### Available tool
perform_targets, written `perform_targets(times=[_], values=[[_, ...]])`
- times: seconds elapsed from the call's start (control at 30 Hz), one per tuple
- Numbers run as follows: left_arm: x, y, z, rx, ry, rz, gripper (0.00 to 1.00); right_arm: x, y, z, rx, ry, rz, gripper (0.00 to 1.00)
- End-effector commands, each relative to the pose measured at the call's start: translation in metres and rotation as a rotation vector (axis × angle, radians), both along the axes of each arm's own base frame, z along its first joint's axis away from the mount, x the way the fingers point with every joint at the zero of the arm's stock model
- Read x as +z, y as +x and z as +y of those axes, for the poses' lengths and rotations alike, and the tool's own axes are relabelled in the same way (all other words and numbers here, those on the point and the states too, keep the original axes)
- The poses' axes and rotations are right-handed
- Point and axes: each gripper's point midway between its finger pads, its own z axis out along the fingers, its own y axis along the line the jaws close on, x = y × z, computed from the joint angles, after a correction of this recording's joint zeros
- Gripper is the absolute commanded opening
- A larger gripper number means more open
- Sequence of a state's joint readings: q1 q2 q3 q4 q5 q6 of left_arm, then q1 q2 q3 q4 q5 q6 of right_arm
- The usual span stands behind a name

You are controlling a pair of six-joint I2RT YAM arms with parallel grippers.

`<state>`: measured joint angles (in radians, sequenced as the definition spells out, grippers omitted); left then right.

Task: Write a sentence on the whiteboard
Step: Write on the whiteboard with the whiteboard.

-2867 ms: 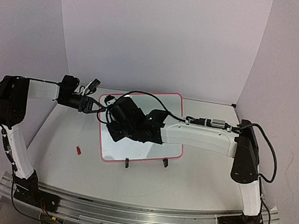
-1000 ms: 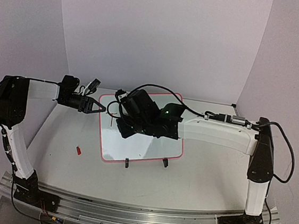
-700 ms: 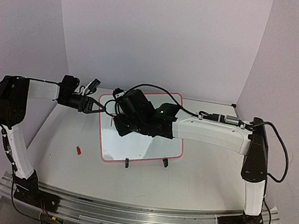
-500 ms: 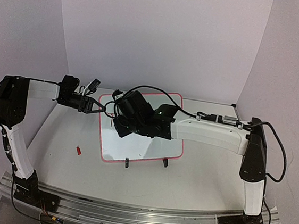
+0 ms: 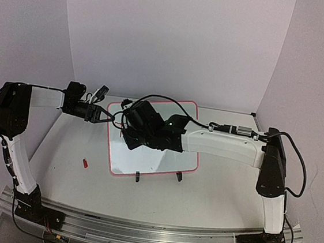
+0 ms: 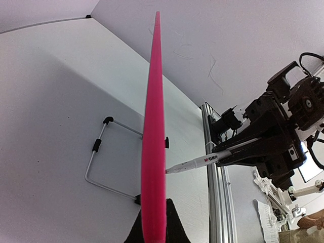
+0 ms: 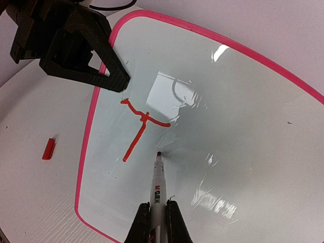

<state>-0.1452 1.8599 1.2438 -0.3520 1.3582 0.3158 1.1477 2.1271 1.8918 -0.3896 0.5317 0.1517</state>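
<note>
The whiteboard (image 5: 164, 159), glossy white with a pink frame, stands tilted on black clip feet mid-table. My left gripper (image 5: 109, 117) is shut on its left edge (image 6: 153, 167); in the right wrist view its fingers (image 7: 109, 68) clamp the frame. My right gripper (image 7: 158, 220) is shut on a white marker (image 7: 158, 185), red tip touching the board (image 7: 243, 126) just right of a red "T" (image 7: 142, 124). The marker also shows in the left wrist view (image 6: 202, 161). In the top view the right gripper (image 5: 127, 130) is over the board's upper left.
A small red marker cap (image 5: 86, 163) lies on the table left of the board, also in the right wrist view (image 7: 48, 149). The board's wire stand (image 6: 104, 164) rests behind it. Lilac walls enclose the table on three sides.
The right arm has shifted a little right over the board's upper left, with the marker tip now on the surface beside the "T". The left arm has not moved.
</note>
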Motion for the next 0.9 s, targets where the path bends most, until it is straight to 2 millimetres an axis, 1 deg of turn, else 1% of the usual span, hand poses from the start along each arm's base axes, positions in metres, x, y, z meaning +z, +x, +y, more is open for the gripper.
perform_targets(times=[0.0,0.3,0.87], values=[[-0.011,0.000,-0.009,-0.015,0.054,-0.071,0.00,0.015,0.010,0.005,-0.020,0.029,-0.042,0.00],[-0.011,-0.001,-0.010,-0.016,0.054,-0.073,0.00,0.009,0.007,0.008,0.000,0.027,-0.022,0.00],[-0.011,-0.001,-0.009,-0.015,0.054,-0.074,0.00,-0.008,0.000,0.003,0.005,-0.006,0.035,0.00]])
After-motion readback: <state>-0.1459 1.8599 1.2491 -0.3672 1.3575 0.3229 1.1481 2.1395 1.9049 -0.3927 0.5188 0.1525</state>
